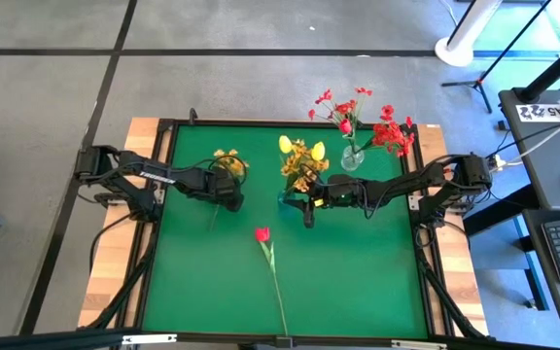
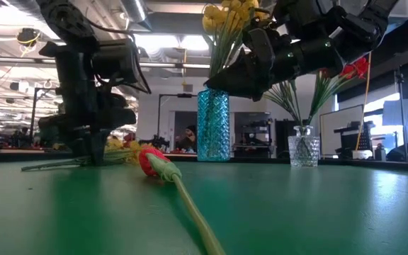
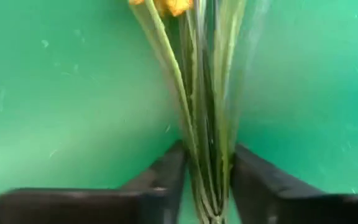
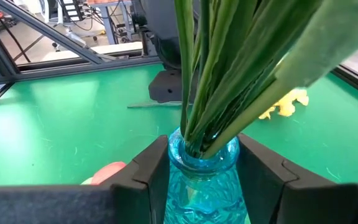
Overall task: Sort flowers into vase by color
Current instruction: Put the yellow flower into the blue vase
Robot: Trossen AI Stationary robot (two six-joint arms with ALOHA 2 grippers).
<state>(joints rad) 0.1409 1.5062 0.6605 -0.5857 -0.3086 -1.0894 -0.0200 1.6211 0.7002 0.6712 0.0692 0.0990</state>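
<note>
A green felt-like mat (image 1: 358, 282) fills a black-framed table, with pale wooden boards showing at the frame's left and right edges. Around it lies grey concrete floor crossed by dark lines. The low view looks level over the mat into a workshop with ceiling strip lights, benches and monitors.

At centre of the high view stands a blue vase (image 2: 213, 125) of ribbed, textured glass, holding yellow tulips (image 1: 302, 160) on long flat green leaves. The right gripper (image 4: 201, 171) sits around the vase's neck, its dark fingers pressed against the glass on both sides. Just right of it, upper centre, a small clear glass vase (image 2: 304, 151) holds red small-blossom sprays (image 1: 363, 122).

At left centre of the high view, the left gripper (image 3: 208, 180) is low on the mat, its two matte black fingers closed in on a bundle of thin green stems belonging to a yellow-orange blossom cluster (image 1: 227, 161) lying on the mat.

A single red tulip (image 1: 262, 234) lies loose at lower centre, its slim pale-green stem running toward the bottom edge.
</note>
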